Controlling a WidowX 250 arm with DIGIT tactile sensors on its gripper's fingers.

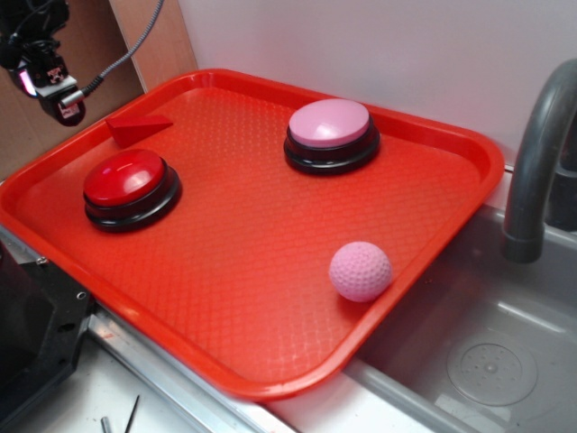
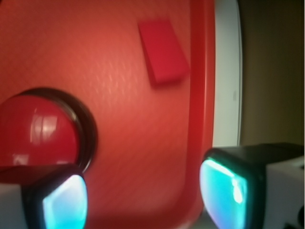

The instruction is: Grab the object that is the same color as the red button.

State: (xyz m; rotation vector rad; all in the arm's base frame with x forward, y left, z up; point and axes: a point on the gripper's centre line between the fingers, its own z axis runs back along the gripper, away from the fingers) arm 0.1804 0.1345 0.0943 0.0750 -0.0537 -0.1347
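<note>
Red on red makes this one tricky to read: the little matte wedge (image 1: pixel 137 127) sits on the tray (image 1: pixel 270 271) close to its far-left rim, and it's nearly the same shade as the plastic under it. From the wrist cam the wedge (image 2: pixel 163 51) lies ahead of the gripper (image 2: pixel 143 195), a bit toward the right-hand finger, close to the tray's raised edge (image 2: pixel 202 95). Nothing is touching it.

The gripper (image 1: pixel 54 86) hangs up off the tray's corner, above and just outside the rim, with the wedge just beside it and lower. Its two fingers stand wide apart with nothing between them, so it's released. The pads (image 2: pixel 224 195) glow teal in the wrist view.

The red button (image 1: pixel 131 188), glossy dome on a black base, sits near the wedge but apart from it; in the wrist view the red button (image 2: pixel 43 133) is ahead of the left finger and partly cut off by it and the frame edge. Further off are a pink button (image 1: pixel 331 135) and a pink dimpled ball (image 1: pixel 360 271).

The textured tray rests over a metal sink (image 1: pixel 487 361), with a grey faucet (image 1: pixel 541 162) on the far side and a plain white wall (image 1: pixel 406 45) behind. Most of the arm is cropped out of the exterior shot, and the wrist view is soft and blurry throughout.
</note>
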